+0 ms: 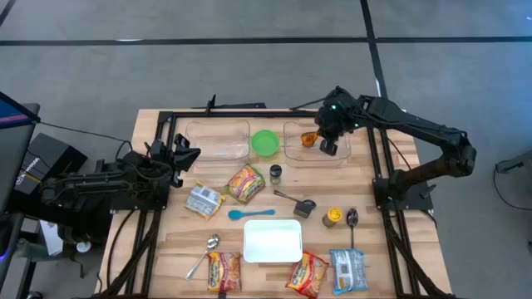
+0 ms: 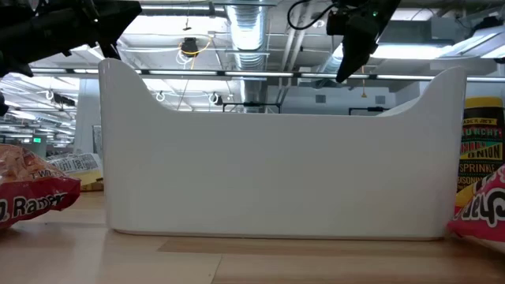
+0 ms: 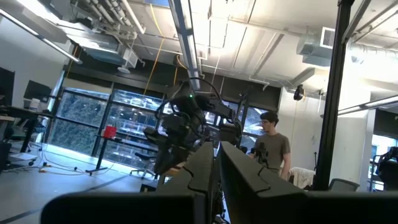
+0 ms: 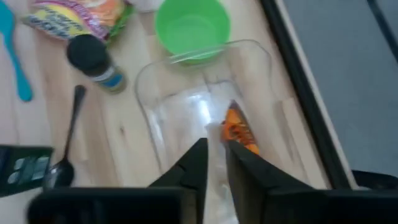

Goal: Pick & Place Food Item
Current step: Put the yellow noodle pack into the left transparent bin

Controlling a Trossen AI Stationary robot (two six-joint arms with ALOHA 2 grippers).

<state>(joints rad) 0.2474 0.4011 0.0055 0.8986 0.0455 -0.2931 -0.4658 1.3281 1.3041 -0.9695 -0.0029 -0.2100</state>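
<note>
A small orange food packet (image 1: 309,139) lies inside the right clear container (image 1: 339,154) at the table's far side; it also shows in the right wrist view (image 4: 240,132). My right gripper (image 1: 327,146) hovers over this container (image 4: 186,106), and its fingers (image 4: 215,148) stand a narrow gap apart with nothing between them. The packet lies just beside one fingertip. My left gripper (image 1: 186,155) waits shut and empty at the table's left side, and its fingers show closed together in the left wrist view (image 3: 217,163).
A green bowl (image 1: 265,143) and a second clear container (image 1: 218,139) stand left of the packet. Nearer lie a spice jar (image 1: 275,174), noodle packets (image 1: 245,183), a blue spoon (image 1: 251,213), a white tray (image 1: 273,241), metal spoons and a yellow jar (image 1: 332,218). A person (image 3: 273,146) stands beyond the table.
</note>
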